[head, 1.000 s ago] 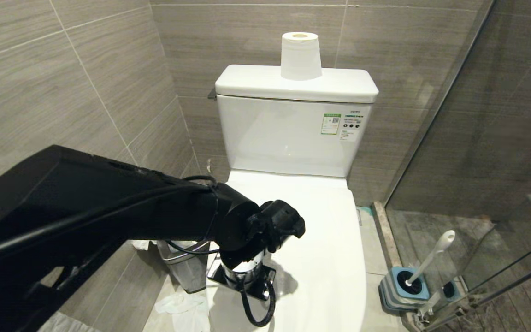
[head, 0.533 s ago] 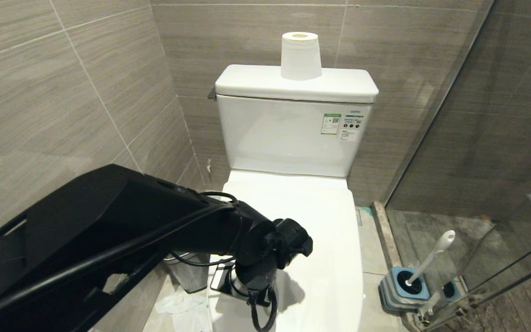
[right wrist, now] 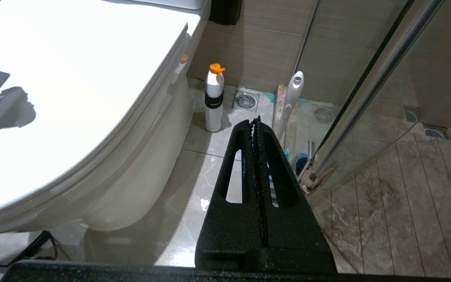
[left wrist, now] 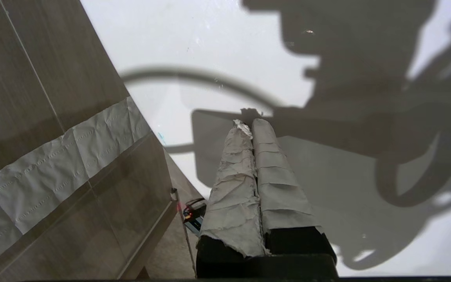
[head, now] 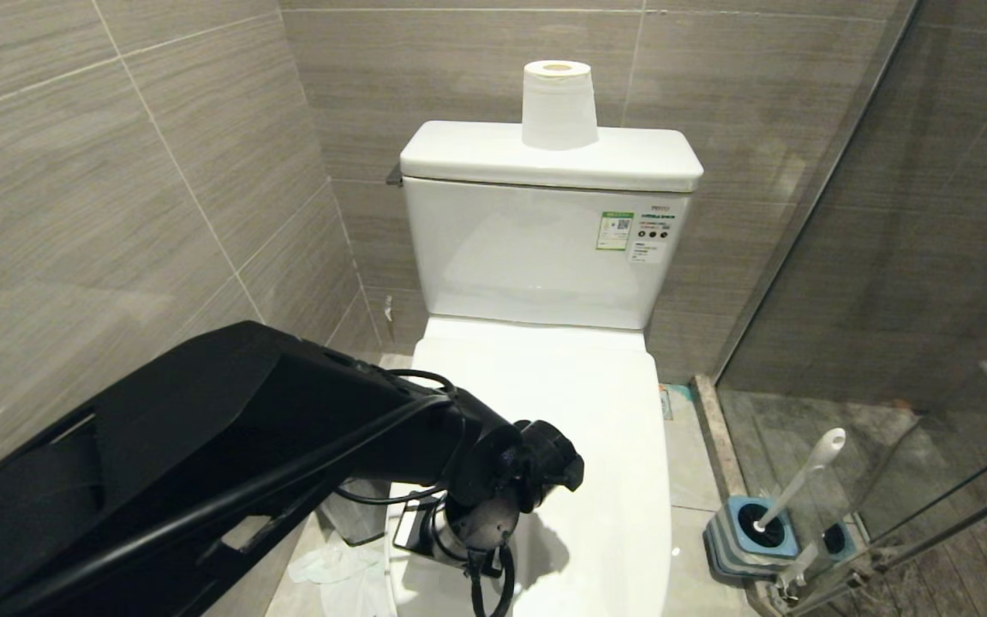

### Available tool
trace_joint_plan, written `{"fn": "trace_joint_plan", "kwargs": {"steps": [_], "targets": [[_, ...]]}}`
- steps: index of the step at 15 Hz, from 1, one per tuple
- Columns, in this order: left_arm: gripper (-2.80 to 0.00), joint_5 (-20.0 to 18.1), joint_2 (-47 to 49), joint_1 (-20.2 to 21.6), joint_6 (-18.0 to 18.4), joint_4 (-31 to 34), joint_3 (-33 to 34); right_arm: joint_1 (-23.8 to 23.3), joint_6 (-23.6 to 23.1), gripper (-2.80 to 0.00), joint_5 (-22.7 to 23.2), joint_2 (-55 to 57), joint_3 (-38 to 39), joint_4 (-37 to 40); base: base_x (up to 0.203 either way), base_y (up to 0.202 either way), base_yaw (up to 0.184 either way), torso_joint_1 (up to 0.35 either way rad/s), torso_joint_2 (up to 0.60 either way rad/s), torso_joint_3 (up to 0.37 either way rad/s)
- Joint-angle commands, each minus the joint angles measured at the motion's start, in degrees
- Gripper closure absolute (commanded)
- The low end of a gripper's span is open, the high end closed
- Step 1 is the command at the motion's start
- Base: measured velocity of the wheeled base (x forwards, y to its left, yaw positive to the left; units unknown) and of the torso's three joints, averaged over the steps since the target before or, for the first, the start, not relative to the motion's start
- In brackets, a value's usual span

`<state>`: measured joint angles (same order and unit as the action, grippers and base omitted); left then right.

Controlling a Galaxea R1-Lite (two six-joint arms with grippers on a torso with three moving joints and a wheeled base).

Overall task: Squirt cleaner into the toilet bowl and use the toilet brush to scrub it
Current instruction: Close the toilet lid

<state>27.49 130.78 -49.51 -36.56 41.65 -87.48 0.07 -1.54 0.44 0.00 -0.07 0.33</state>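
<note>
Hovering over the toilet bowl [head: 596, 480] lid, left gripper [left wrist: 252, 124] jaws pressed together, holding nothing.

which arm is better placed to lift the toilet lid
Left. Its shut gripper hangs just over the closed lid near the front edge. The right gripper, also shut, is held above lid height, to the front right of the bowl, pointing toward the toilet brush.
</note>
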Motion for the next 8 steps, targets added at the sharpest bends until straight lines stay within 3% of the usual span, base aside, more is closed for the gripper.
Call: {"fn": "trace_joint_plan", "kwargs": {"steps": [1,8], "targets": [[0.00,0.02,0.34,-0.06,-0.36,0.27,0.03,0.01,-0.05,0.00,0.00,0.00,-0.01,0.02,0.000,0.000,0.000,0.000,0.00,0.000],[0.00,0.30,-12.42,0.43,1.76,0.23,-2.14,0.01,-0.05,0.00,0.00,0.09,-0.01,0.02,0.000,0.000,0.000,0.000,0.00,0.000]]}}
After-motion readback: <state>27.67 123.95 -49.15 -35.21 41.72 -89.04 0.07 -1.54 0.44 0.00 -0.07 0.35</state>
